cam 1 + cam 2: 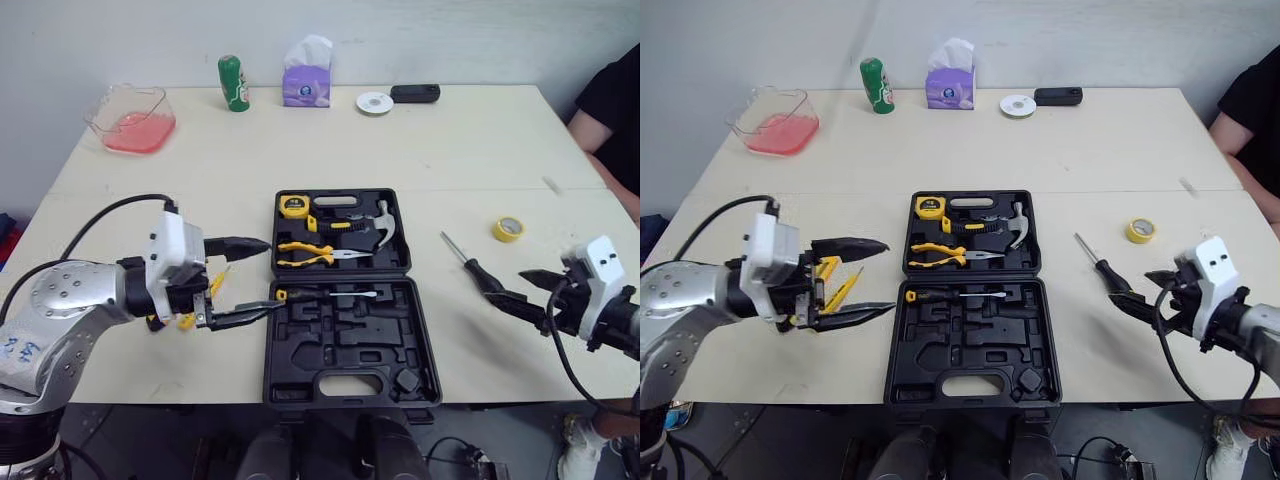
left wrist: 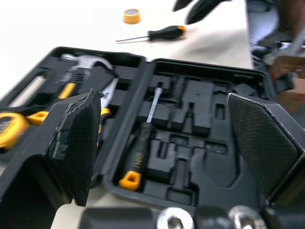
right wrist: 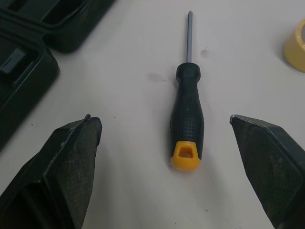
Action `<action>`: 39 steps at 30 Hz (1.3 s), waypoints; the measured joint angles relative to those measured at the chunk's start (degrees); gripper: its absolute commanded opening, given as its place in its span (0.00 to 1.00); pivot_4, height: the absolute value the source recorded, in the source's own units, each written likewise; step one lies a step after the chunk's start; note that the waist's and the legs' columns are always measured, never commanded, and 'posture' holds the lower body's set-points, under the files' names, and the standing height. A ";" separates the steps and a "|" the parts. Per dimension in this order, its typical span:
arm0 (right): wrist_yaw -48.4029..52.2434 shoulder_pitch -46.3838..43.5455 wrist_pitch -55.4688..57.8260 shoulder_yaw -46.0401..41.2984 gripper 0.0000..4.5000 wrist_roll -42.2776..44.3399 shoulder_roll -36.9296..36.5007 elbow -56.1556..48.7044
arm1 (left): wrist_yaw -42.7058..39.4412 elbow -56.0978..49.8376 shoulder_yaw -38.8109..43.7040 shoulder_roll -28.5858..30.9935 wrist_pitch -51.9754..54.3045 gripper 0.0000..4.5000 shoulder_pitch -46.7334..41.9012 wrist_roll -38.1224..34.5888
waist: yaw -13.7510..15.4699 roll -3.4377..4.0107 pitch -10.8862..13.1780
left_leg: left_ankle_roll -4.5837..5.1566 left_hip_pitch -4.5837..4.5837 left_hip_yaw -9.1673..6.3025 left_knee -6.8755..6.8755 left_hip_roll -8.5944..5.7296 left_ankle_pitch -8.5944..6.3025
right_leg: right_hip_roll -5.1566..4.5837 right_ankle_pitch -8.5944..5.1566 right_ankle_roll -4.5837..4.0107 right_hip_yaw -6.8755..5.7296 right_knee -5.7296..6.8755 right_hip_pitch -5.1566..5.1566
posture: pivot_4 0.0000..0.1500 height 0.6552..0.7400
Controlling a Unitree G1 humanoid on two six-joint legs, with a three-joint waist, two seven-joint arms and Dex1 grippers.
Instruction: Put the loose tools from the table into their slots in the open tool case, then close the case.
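The tool case (image 1: 340, 345) lies open in the middle of the worktop (image 1: 450, 150), its lid half toward 12 o'clock and its moulded tray half toward 6 o'clock. In the lid half sit a yellow tape measure (image 1: 293, 206) at the 11 o'clock corner, yellow-handled pliers (image 1: 315, 254) below it, and a hammer (image 1: 380, 225) toward 2 o'clock. A screwdriver with a yellow butt (image 1: 325, 294) rests in a slot along the 12 o'clock edge of the tray half; the other slots there are bare.

The left claw (image 1: 888, 275) is released and grasps nothing. It hangs at 9 o'clock of the case, its fingertips right at the case's edge and pointing toward 3 o'clock. Behind its fingers a yellow-handled tool (image 1: 843, 290) lies on the worktop, partly hidden, so I cannot tell what kind it is.

At 3 o'clock of the case a loose black screwdriver (image 3: 187, 114) lies on the worktop, shaft toward 11 o'clock and yellow-capped handle toward 5 o'clock. The right claw (image 1: 503, 283) is released too, fingers spread either side of the handle's end and touching neither side of it. A roll of yellow tape (image 1: 508, 229) lies near, at 1 o'clock of the screwdriver.
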 measured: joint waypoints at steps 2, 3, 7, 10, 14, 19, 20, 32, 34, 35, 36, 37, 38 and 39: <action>0.62 -0.90 0.73 1.56 1.00 -1.14 -0.51 1.05 | -0.09 -0.03 -1.21 -0.52 0.44 0.99 -0.12 -0.02 | 0.32 -0.03 0.01 | 0.00 0.00 0.00 0.01 -0.01 0.00 | 0.03 0.00 0.00 0.00 -0.01 0.00 | 1.00 1.00; 0.69 -1.75 0.83 2.19 1.00 -1.66 -0.51 1.91 | -0.08 -0.08 -1.92 -0.86 0.69 0.99 -0.19 -0.04 | 0.42 -0.03 0.02 | 0.04 0.00 0.01 0.01 -0.05 0.03 | 0.05 0.01 0.02 0.00 0.00 0.00 | 1.00 1.00; 0.71 -2.84 0.86 3.15 1.00 -3.56 -0.27 3.25 | 0.10 -1.53 -2.70 -1.57 2.38 0.99 -0.18 -1.36 | 0.97 -0.04 0.02 | 0.05 -0.01 0.01 0.02 -0.05 0.04 | 0.02 0.02 0.04 0.01 -0.01 0.00 | 1.00 1.00; 0.74 -3.84 0.53 3.62 1.00 -4.93 0.70 4.35 | 0.18 -2.01 -2.72 -1.80 2.61 0.99 -0.18 -1.56 | 1.10 -0.04 0.02 | 0.03 -0.01 0.00 0.02 -0.07 0.08 | 0.06 0.02 0.04 -0.01 -0.01 0.00 | 1.00 1.00; 1.85 -5.03 -0.37 6.15 1.00 -7.37 1.08 7.56 | 0.14 -2.02 -2.94 -1.98 2.59 0.99 -0.22 -1.38 | 1.12 -0.04 0.02 | 0.06 -0.02 0.00 0.02 -0.13 0.13 | 0.09 0.02 0.04 -0.03 0.00 0.00 | 1.00 1.00; 2.86 -7.47 -0.62 7.68 1.00 -9.00 1.72 10.50 | 0.00 -2.15 -3.34 -1.99 2.75 0.99 -0.62 -1.38 | 1.05 -0.04 0.02 | 0.05 -0.02 0.00 0.02 -0.13 0.14 | 0.10 0.03 0.05 -0.03 0.01 0.00 | 1.00 1.00; 2.98 -7.87 -0.62 7.73 1.00 -9.12 1.72 11.05 | -0.02 -2.15 -3.44 -1.99 2.79 0.99 -0.62 -1.38 | 1.04 -0.04 0.02 | 0.05 -0.02 0.00 0.02 -0.12 0.14 | 0.11 0.03 0.05 -0.03 0.00 0.00 | 1.00 1.00; 3.40 -10.46 -3.48 9.72 0.21 -13.11 4.17 12.81 | 0.66 -3.84 -3.48 -2.67 2.15 1.00 1.02 -0.88 | 1.01 -0.04 0.02 | 0.04 -0.02 0.00 0.02 -0.13 0.15 | 0.12 0.03 0.05 -0.03 0.01 0.01 | 1.00 1.00; 3.39 -10.44 -4.24 9.71 0.21 -13.48 4.62 12.81 | 0.63 -3.83 -3.48 -2.76 1.56 1.00 1.25 -0.52 | 1.00 -0.04 0.02 | 0.04 -0.02 0.00 0.02 -0.13 0.15 | 0.12 0.03 0.06 -0.03 0.01 0.01 | 1.00 1.00; 3.36 -10.44 -4.52 9.71 0.21 -13.55 4.87 12.81 | 0.59 -3.83 -3.47 -2.76 1.37 1.00 1.36 -0.35 | 1.00 -0.04 0.02 | 0.04 -0.02 0.00 0.02 -0.13 0.15 | 0.13 0.03 0.05 -0.03 0.01 0.01 | 1.00 1.00; 3.33 -10.43 -4.75 9.71 0.21 -13.62 5.00 12.80 | 0.52 -3.83 -3.46 -2.76 1.18 1.00 1.46 -0.25 | 1.00 -0.04 0.02 | 0.03 -0.02 0.00 0.02 -0.12 0.15 | 0.13 0.03 0.06 -0.04 0.01 0.01 | 1.00 1.00; 3.33 -10.34 -5.33 9.71 0.21 -13.93 5.16 12.80 | 0.32 -3.82 -3.42 -2.76 1.03 1.00 1.54 -0.21 | 1.00 -0.04 0.02 | 0.03 -0.02 0.00 0.02 -0.12 0.15 | 0.14 0.03 0.06 -0.03 0.01 0.01 | 1.00 1.00; 3.27 -10.28 -6.08 9.71 0.21 -14.33 5.46 12.81 | 0.07 -3.79 -3.32 -2.76 0.95 1.00 1.65 -0.22 | 0.98 -0.04 0.02 | 0.03 -0.02 0.00 0.02 -0.12 0.15 | 0.14 0.03 0.05 -0.03 0.01 0.00 | 1.00 1.00; 3.13 -10.28 -6.99 9.70 0.21 -14.78 5.91 12.82 | -0.02 -3.76 -3.19 -2.76 0.95 1.00 1.68 -0.28 | 0.96 -0.04 0.02 | 0.03 -0.02 0.00 0.02 -0.12 0.15 | 0.15 0.03 0.06 -0.03 0.01 0.00 | 1.00 1.00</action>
